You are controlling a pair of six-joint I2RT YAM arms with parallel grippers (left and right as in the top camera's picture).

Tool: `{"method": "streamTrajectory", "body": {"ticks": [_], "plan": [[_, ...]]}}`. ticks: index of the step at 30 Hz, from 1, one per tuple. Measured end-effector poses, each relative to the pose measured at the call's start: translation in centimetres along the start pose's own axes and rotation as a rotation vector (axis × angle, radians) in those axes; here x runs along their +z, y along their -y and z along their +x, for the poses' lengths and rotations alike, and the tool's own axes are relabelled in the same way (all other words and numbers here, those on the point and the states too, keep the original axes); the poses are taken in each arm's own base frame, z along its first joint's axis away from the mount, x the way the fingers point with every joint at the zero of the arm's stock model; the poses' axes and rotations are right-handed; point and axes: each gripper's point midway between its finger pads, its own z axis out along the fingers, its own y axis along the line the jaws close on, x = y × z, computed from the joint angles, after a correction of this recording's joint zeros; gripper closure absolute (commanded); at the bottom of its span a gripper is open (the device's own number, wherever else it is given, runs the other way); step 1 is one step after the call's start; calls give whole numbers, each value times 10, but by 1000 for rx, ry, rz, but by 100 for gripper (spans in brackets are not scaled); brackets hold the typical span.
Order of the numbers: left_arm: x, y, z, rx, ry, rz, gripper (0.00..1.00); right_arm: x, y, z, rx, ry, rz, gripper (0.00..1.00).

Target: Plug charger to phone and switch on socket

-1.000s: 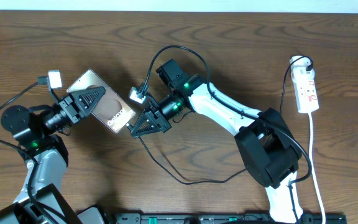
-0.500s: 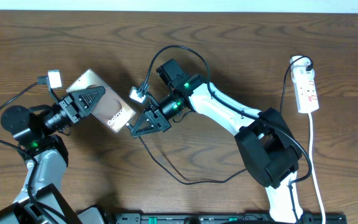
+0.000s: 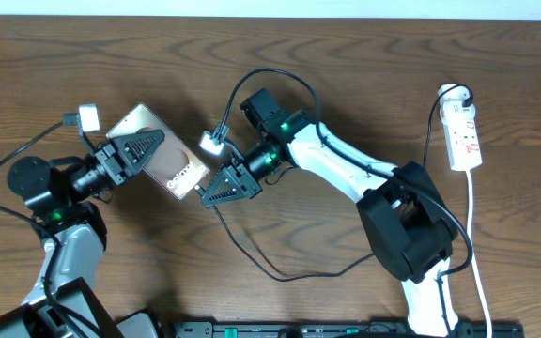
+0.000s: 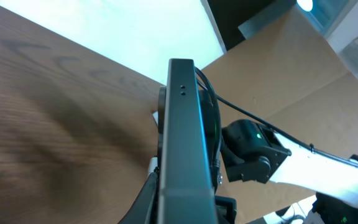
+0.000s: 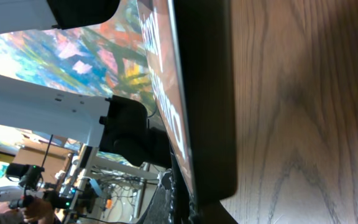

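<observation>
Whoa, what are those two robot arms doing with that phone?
They are trying to plug it in. The left gripper is clamped on the phone. The right gripper is shut on the end of the charger and sits right at the phone's end. Whether the plug is in cannot be seen. The socket lies far off to the side, and neither gripper is touching it.
</observation>
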Motion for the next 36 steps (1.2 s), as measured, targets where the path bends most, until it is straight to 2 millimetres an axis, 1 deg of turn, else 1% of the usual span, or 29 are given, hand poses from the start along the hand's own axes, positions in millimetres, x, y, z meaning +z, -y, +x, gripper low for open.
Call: {"method": "streamTrajectory", "body": {"ticks": [3,8,15,18,20,22,26,31,36], "plan": [[2,1,1,0,-7,5,93,-3,1,2,7,1,5,99],[4,5,12,-14,-57,34,92,-11,5,0,-7,15,18,99],[4,5,13,-15,-62,37,93,-12,6,2,8,11,29,99],[4,5,13,-16,-63,37,92,-10,11,10,46,-18,65,99],[4,5,13,-16,-63,37,93,-4,13,18,75,-53,93,99],[4,5,13,-15,-63,37,92,5,12,27,85,-92,103,99],[4,6,15,-18,-72,42,92,18,8,37,62,-142,105,99],[4,8,17,-22,-85,50,92,18,7,37,0,-143,94,99],[4,9,17,-18,-87,52,92,9,5,31,-30,-106,68,99]]}}
